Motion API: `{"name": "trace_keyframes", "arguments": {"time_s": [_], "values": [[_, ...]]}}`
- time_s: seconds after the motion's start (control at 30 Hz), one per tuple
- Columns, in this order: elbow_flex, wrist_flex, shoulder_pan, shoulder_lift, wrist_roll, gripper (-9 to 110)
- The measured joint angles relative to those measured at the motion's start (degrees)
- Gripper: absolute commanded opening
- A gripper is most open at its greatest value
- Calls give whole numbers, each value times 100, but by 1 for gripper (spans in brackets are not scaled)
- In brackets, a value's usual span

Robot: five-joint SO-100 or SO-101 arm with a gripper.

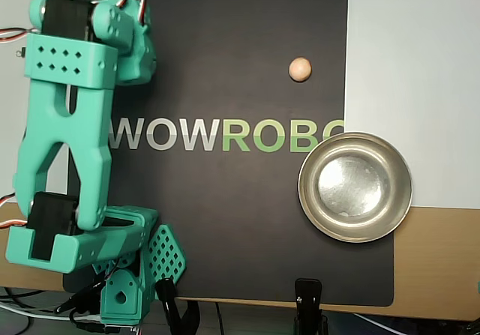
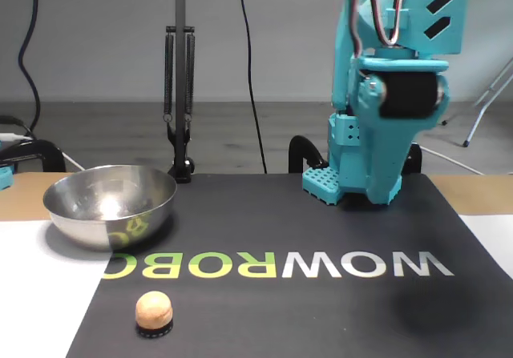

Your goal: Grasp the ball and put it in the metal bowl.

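The ball [image 1: 300, 69] is a small tan sphere lying on the black mat, toward the far edge in the overhead view. In the fixed view the ball [image 2: 153, 311] sits at the front left. The metal bowl [image 1: 355, 187] stands empty at the mat's right edge, a few ball-widths from the ball. The fixed view has the bowl [image 2: 110, 204] at the left. The teal arm [image 1: 66, 125] is folded up at the left, far from both. A perforated teal part [image 1: 163, 254] rests on the mat by the base. I cannot make out how the jaws stand.
The black mat [image 1: 225, 222] carries WOWROBO lettering. White sheets lie to its right [image 1: 412, 65], and bare wood shows at the lower right [image 1: 439, 267]. A black clamp [image 1: 309, 305] grips the near edge. A lamp stand [image 2: 179, 78] rises behind the bowl.
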Motion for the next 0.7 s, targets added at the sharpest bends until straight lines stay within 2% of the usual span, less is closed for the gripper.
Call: {"name": "trace_keyframes", "arguments": {"time_s": [0.37,0.7], "values": [[0,0,0,0,-3164,1],[0,18,290,0,-5115,1]]}}
